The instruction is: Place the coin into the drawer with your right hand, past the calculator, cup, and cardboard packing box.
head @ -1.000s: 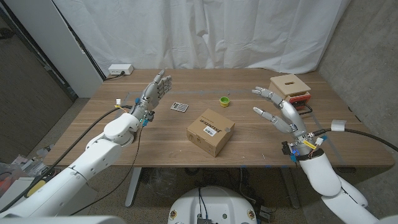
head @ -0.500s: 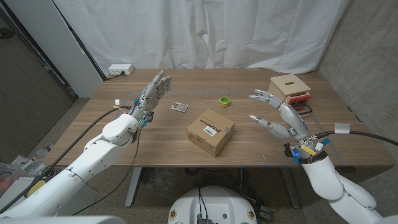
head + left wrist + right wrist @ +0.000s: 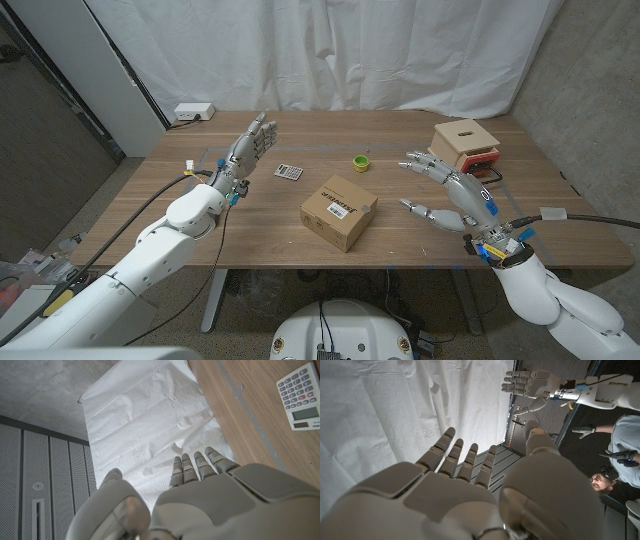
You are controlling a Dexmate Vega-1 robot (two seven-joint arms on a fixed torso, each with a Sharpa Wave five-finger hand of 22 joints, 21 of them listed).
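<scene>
The wooden table carried everything. Left of the right hand sat the cardboard packing box; just behind that hand stood the small drawer unit. The right hand hovered with fingers spread wide, holding nothing. The left hand was raised, fingers apart and empty, with the calculator just to its right. The green cup stood between both hands. I could not make out the coin.

Robot lab or studio: white curtain backdrop, concrete wall, bare wooden table, trailing cables.
</scene>
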